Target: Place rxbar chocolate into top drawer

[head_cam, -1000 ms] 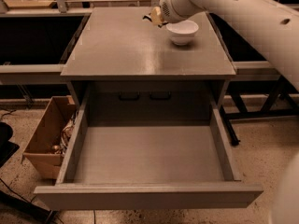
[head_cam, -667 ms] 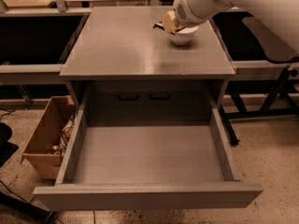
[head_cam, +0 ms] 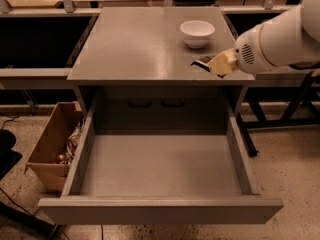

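Change: the cream two-finger gripper point(head_cam: 214, 64) has left the round white bowl point(head_cam: 197, 33) and now sits lower, at the right edge of the flat grey cabinet top point(head_cam: 140, 44); the bowl is now uncovered.
Gripper state: fingers closed tight on the rxbar chocolate point(head_cam: 201, 62).
Rxbar chocolate: a small flat dark-wrapped bar, sticking out leftward from the fingers, right of centre frame, above the cabinet top.
Top drawer point(head_cam: 160, 211): wide shallow grey box, pulled fully out, lower centre.
Cardboard box point(head_cam: 47, 149): brown, lower left.
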`<state>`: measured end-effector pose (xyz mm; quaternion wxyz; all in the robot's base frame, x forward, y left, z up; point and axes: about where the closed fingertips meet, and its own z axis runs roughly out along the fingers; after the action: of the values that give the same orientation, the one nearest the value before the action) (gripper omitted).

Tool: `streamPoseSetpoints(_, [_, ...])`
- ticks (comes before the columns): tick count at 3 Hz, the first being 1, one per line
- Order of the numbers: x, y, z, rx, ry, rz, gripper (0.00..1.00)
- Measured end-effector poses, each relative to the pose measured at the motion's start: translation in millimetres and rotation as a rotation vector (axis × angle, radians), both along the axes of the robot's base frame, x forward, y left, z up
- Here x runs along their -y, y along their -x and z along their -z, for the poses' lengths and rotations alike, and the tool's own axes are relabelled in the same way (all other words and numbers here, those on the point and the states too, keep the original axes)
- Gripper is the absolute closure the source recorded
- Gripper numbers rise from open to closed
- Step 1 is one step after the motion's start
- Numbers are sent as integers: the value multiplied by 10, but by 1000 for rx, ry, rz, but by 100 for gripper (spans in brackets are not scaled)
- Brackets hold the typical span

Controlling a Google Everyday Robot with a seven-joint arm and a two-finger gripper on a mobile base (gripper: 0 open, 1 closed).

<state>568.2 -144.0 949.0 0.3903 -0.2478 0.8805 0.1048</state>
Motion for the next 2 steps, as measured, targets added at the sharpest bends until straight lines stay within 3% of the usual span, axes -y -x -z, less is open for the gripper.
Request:
streamPoseSetpoints(1, [69,149,610,-10,-121,-12,100])
streamPoseSetpoints(2, [103,34,1207,40,-369,-7,100])
